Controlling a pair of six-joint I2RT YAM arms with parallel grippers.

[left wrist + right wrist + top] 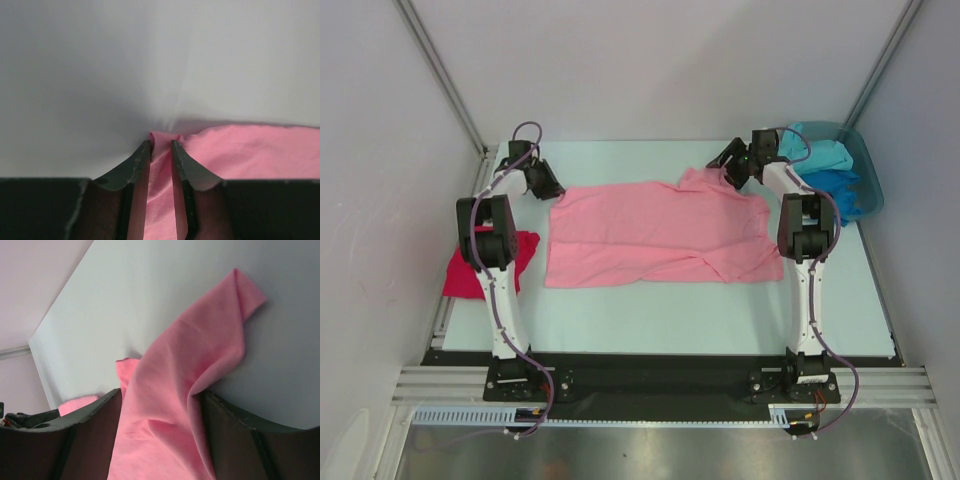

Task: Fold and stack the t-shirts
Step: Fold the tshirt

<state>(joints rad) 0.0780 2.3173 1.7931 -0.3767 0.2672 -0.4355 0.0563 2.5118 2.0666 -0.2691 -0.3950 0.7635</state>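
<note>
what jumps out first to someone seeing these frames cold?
The light pink t-shirt spread flat across the middle of the table, with the left end effector pinching its far-left corner and the right end effector straddling a fold of it at the far-right corner. Next, the crimson t-shirt bunched at the table's left edge. Then the teal tub at the far right, holding turquoise and blue shirts.

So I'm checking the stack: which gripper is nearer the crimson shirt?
Left. The left gripper is at the pink shirt's far-left corner, just beyond the crimson shirt; the right gripper is across the table.
</note>
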